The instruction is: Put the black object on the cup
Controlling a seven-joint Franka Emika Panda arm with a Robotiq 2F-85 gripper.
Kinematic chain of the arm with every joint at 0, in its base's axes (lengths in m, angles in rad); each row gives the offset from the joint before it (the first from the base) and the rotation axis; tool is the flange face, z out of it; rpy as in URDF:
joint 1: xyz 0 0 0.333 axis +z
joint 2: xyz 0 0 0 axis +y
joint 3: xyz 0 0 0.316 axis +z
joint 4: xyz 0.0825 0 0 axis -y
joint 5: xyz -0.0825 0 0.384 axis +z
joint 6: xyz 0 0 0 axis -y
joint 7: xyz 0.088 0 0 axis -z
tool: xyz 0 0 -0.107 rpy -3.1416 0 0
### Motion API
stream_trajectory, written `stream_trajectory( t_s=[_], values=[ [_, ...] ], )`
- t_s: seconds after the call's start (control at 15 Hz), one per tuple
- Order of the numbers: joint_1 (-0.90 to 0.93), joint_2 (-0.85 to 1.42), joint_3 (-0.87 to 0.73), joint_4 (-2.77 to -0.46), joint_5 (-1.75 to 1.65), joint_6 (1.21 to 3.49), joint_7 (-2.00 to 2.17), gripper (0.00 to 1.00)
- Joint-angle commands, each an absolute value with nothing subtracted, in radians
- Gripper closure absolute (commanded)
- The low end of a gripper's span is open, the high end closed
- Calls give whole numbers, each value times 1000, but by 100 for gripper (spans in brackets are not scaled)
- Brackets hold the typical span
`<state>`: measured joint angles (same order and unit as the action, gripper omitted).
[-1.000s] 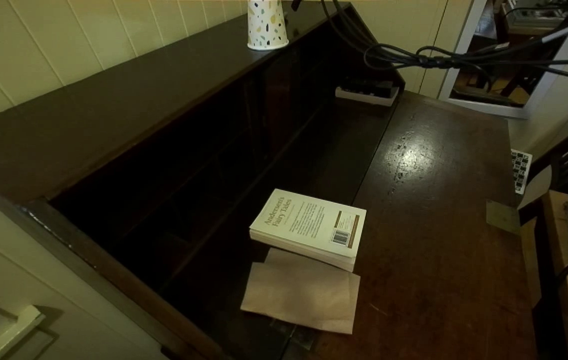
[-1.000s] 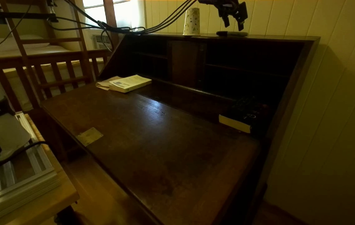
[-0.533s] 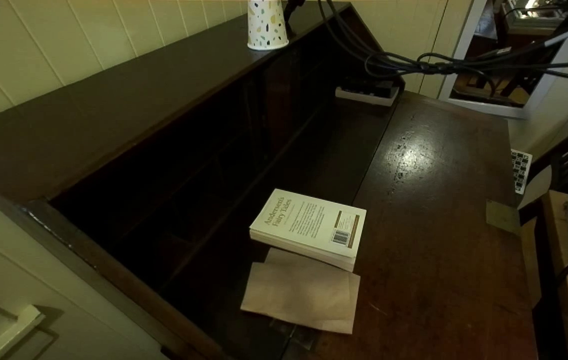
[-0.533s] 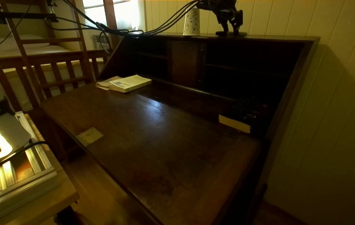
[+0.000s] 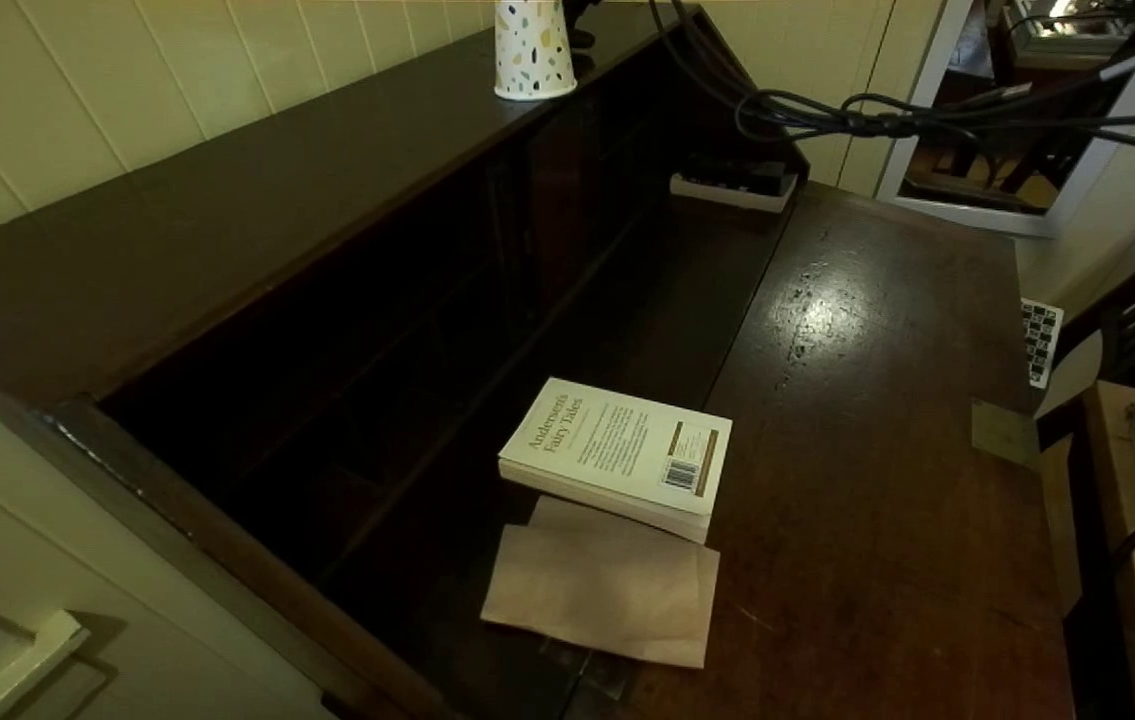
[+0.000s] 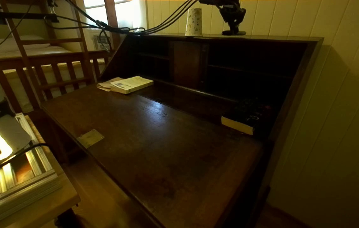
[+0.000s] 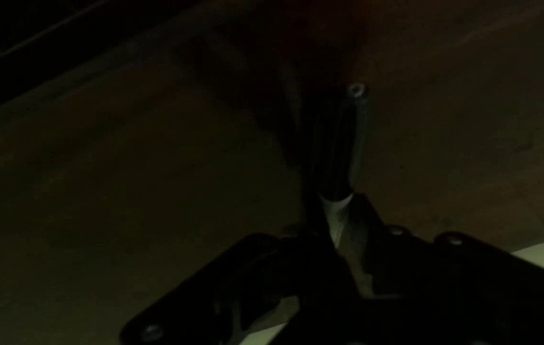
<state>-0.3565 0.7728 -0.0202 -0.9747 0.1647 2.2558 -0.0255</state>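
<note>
White-covered book toward the left of an exterior view, flat on the lower part of the counter.

Next rightward, up on the counter's high ledge: cup, pale with dark flecks, standing straight, wide rim down and narrow end up.

Right of that, near but apart over the same ledge — end effector, pointing down, jaws close together. Gripping, to judge by a very dark wrist view, the pale end of the black object. Down on the ledge or just clear of it: cannot tell.

Long axis in that wrist view: up the frame and away from the jaws, slanting across the ledge more than along it.

Key to the coming move: cup to the left of the end effector in an exterior view, narrow end higher than the gripped object. Likely call, then — lift past the cup's top first, afterwards travel leftward, and settle the object's middle over that narrow end. Risk in a low path: cup knocked over. Risk at release, with a grip at one end only: overhang and a slide off.

Farther right and lower, back on the counter: dark book with pale page edges.
</note>
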Motion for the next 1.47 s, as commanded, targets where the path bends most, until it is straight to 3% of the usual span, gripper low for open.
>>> stream_trajectory(
  t_s=[0.0, 0.6, 1.4],
  values=[
    [-393, 691, 11, -1053, 198, 2222, -91, 95],
    [-496, 506, 128, -1167, 323, 2093, -333, 95],
    [-496, 383, 234, -1269, 324, 2008, -616, 95]
  ],
)
